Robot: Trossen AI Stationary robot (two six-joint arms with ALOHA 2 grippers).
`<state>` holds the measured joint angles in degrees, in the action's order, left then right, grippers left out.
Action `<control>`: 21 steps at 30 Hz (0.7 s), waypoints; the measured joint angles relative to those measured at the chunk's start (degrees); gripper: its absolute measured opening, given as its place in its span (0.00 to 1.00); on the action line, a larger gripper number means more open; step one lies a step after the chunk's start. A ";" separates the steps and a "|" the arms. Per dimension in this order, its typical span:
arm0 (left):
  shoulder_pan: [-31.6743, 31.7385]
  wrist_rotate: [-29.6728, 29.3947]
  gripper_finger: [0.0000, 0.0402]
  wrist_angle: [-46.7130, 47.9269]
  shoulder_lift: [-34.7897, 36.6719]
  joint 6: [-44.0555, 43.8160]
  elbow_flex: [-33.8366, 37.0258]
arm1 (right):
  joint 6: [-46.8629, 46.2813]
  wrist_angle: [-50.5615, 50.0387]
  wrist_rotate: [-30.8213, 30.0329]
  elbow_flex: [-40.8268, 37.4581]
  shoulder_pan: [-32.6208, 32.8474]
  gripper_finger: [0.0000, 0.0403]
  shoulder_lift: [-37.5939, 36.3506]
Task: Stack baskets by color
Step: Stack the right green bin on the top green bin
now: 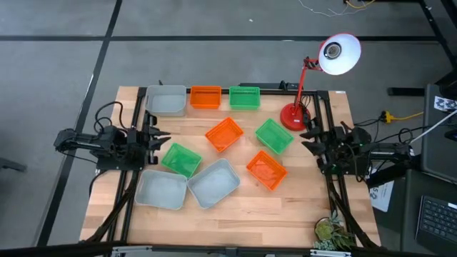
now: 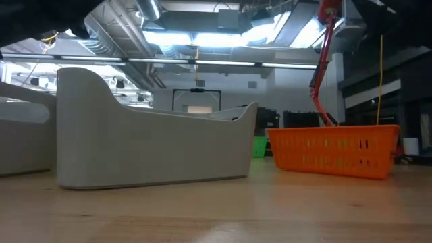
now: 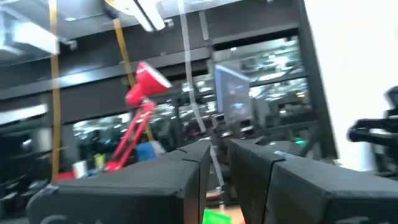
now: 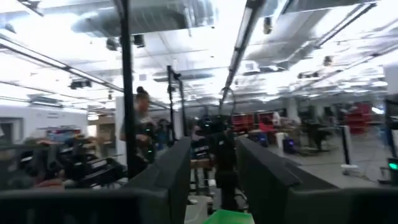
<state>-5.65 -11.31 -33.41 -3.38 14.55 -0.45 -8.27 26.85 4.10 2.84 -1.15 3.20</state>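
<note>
Nine baskets rest on their bottoms on the wooden table. A grey one (image 1: 166,100), an orange one (image 1: 206,97) and a green one (image 1: 245,98) line the far edge. In the middle lie an orange (image 1: 224,134), two green (image 1: 274,135) (image 1: 181,158) and another orange basket (image 1: 266,169). Two grey ones (image 1: 161,189) (image 1: 214,183) sit nearer. My left gripper (image 1: 161,137) (image 3: 219,149) hangs at the table's left edge, tipped upward, a narrow gap between its fingers. My right gripper (image 1: 308,135) (image 4: 211,143) hangs at the right edge, also tipped upward and open. Neither holds anything.
A red desk lamp (image 1: 294,114) with a white head (image 1: 338,53) stands at the far right, close to my right gripper. A small plant (image 1: 332,232) sits at the near right corner. Bare wood lies along the near edge.
</note>
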 joint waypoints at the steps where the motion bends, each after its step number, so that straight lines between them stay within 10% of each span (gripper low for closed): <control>1: 0.00 -2.92 0.13 0.53 0.00 0.16 0.00 | 0.06 -1.19 -1.43 1.17 0.00 0.33 1.01; 7: 0.02 -23.25 0.13 3.65 -0.04 4.55 0.00 | 1.30 -16.89 -12.19 12.58 0.00 0.33 12.04; 12: 1.44 -21.62 0.13 3.27 -0.02 5.10 0.00 | 1.11 -29.91 -22.39 22.61 -0.68 0.33 27.62; 21: 5.75 -20.43 0.13 3.30 -0.45 -1.23 0.00 | -2.38 -47.31 -22.12 35.55 -5.65 0.33 52.34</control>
<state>0.10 -31.74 -30.11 -3.83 13.31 -0.45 -10.66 -20.46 -18.02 38.38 -6.80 55.54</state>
